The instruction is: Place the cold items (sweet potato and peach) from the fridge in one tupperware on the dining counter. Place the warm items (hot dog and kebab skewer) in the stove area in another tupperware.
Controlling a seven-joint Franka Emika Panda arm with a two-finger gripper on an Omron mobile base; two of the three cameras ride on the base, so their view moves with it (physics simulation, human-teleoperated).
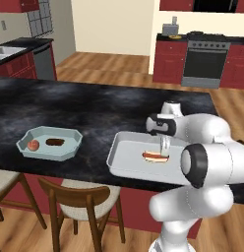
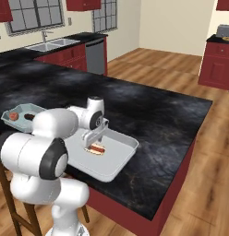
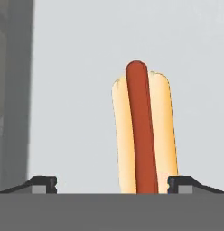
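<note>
A hot dog [image 1: 155, 156] [image 2: 96, 149] [image 3: 141, 135] lies flat on the floor of a grey tupperware [image 1: 119, 147] [image 2: 128, 152] on the dark dining counter. My gripper [image 1: 164, 146] [image 2: 94, 138] [image 3: 112, 182] hangs just above it, pointing down, open, its fingertips [image 3: 44, 182] set wide apart and holding nothing. Further left stands a second tupperware [image 1: 25, 142] [image 2: 24, 108]. It holds a red peach [image 1: 33, 145] [image 2: 14, 116] and a dark sweet potato [image 1: 55, 142] [image 2: 29, 117]. The kebab skewer is out of view.
Wooden chairs [image 1: 70, 197] stand under the counter's near edge. A stove [image 1: 205, 59] with red cabinets sits against the far wall. A sink [image 2: 47, 45] lies under the window at the far left. Bare black counter [image 2: 158, 110] spreads beyond the tupperwares.
</note>
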